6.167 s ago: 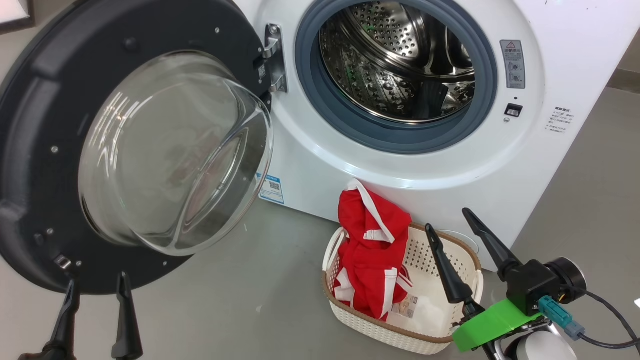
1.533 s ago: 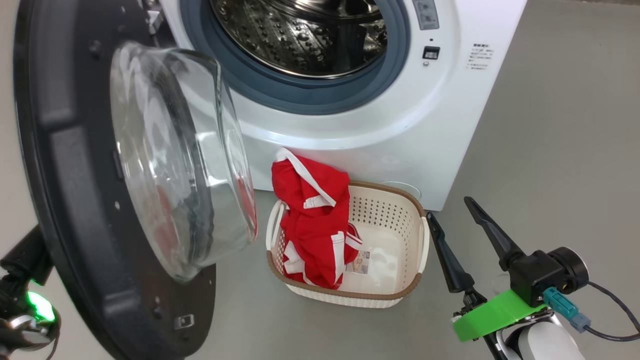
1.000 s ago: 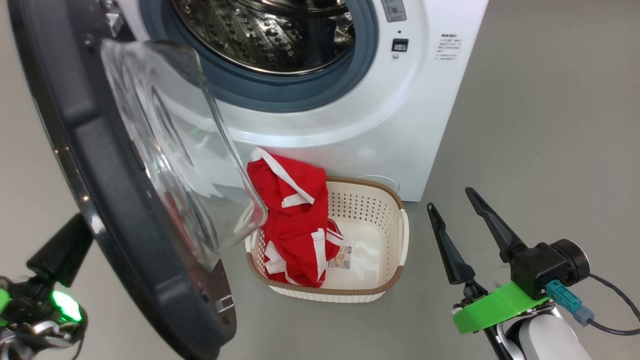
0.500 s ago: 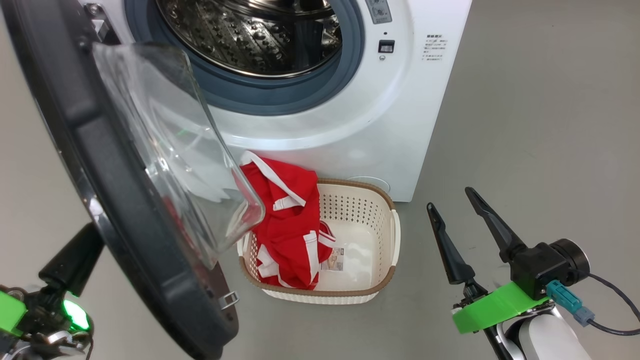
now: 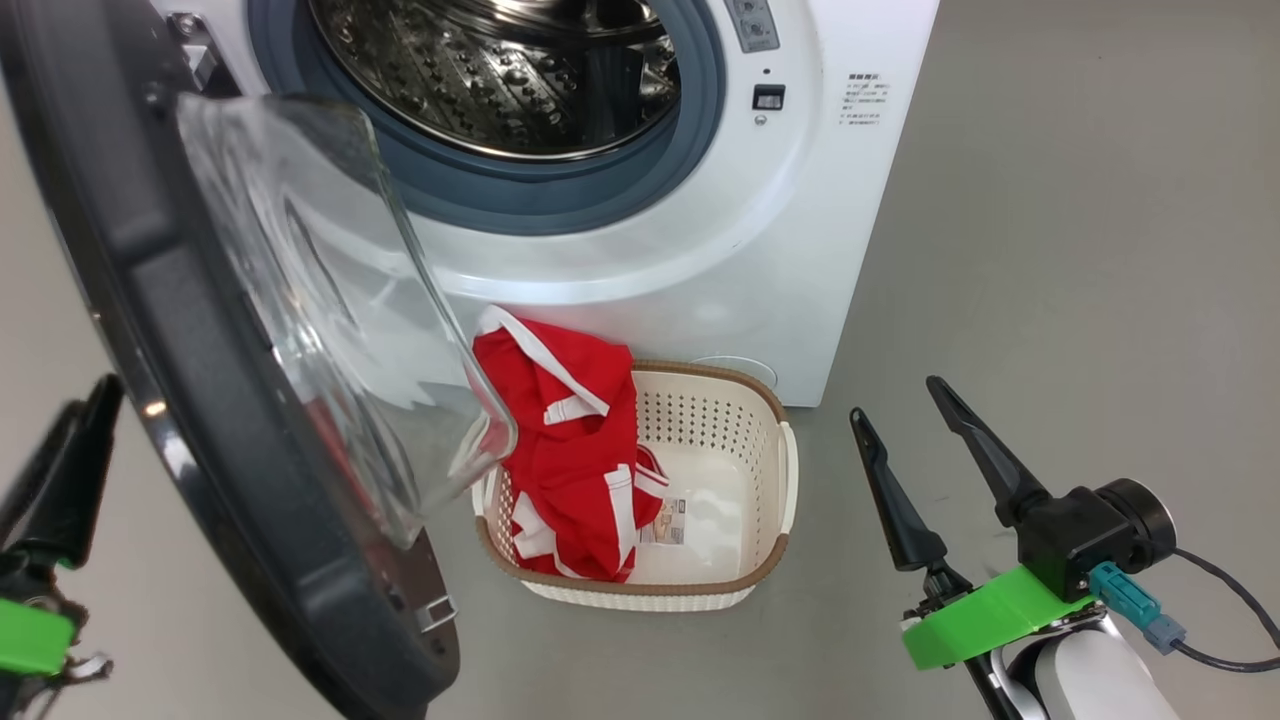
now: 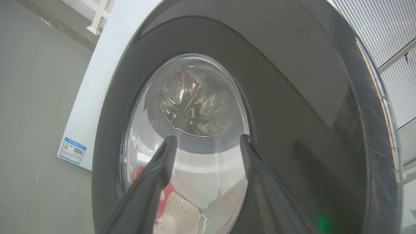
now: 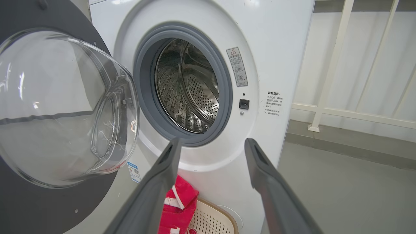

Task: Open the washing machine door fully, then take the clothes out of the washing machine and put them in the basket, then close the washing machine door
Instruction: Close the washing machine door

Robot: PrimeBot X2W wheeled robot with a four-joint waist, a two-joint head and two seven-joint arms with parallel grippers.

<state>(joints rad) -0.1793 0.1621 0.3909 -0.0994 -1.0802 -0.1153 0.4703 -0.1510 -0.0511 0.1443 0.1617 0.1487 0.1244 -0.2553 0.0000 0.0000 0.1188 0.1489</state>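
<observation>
My left jaws are apart and empty, facing the glossy outer side of the washing machine door (image 6: 292,97) in the left wrist view. The head view gives its inner side, glass bulging toward the washing machine (image 5: 700,250). My right jaws are apart too, over the floor (image 5: 1050,250) right of the basket (image 5: 740,430). The clothes (image 5: 560,440) are heaped in its left end. The right wrist view looks into the steel drum (image 7: 188,87).

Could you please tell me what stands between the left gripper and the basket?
The washing machine door: in the head view it stands between the left gripper and the basket; the left wrist view shows the basket through it.
</observation>
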